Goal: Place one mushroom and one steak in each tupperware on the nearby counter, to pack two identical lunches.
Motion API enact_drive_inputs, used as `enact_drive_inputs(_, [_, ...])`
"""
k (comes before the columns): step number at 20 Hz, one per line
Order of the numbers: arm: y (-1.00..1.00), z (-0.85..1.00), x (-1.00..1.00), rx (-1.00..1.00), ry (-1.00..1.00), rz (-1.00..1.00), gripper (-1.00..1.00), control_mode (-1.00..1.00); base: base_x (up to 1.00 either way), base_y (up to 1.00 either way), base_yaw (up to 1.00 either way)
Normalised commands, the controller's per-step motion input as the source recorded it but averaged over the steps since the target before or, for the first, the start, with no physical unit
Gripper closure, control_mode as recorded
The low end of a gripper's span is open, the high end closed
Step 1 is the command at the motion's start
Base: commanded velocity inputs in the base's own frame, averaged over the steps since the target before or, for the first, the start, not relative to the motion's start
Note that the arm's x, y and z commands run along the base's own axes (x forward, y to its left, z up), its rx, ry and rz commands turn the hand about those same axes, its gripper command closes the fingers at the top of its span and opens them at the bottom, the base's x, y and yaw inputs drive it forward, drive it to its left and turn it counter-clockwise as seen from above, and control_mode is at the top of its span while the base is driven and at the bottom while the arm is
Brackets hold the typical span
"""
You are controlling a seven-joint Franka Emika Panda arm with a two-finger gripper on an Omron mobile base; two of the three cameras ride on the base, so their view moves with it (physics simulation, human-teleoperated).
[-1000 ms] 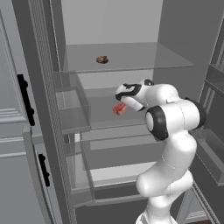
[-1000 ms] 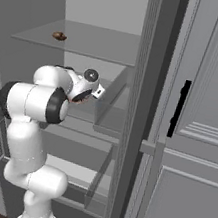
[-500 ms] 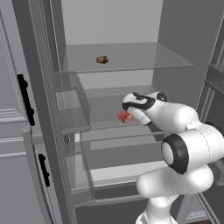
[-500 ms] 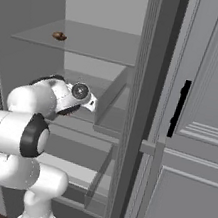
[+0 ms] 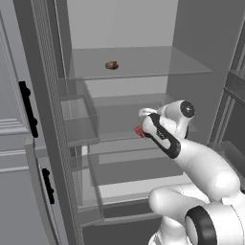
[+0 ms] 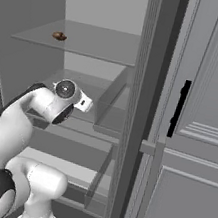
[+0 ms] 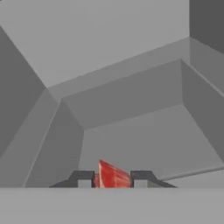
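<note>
We are holding a steak [image 7: 112, 176] clamped between our two fingertips [image 7: 82, 178], and the gripper [image 5: 142, 130] is hanging inside the open fridge, in front of the middle glass shelf [image 5: 119, 129] — off every surface, as we judge it, so the meat can travel out toward the counter and a tupperware. We are pinching it by one end, which is leaving the rest free. In the hand view the red slab is rising from between the tips as a wedge, its long axis running away from the hand along the gripper's line and its point leaning slightly to that view's left. One mushroom [image 5: 111, 65] is sitting on the upper shelf [image 5: 158, 62], well above the gripper; we are leaving it for a later trip.
</note>
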Motion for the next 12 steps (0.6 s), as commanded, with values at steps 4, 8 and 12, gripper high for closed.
enact_drive_inputs(4, [0.03,1.00,-0.50,-0.01,0.26,0.06,1.00,-1.00,0.00,0.00,0.00])
enact_drive_inputs(8, [0.21,0.70,-0.95,-0.01,0.09,0.05,1.00,-1.00,0.00,0.00,0.00])
enact_drive_inputs(12, [0.32,0.24,-1.00,0.00,0.00,0.02,1.00,-1.00,0.00,0.00,0.00])
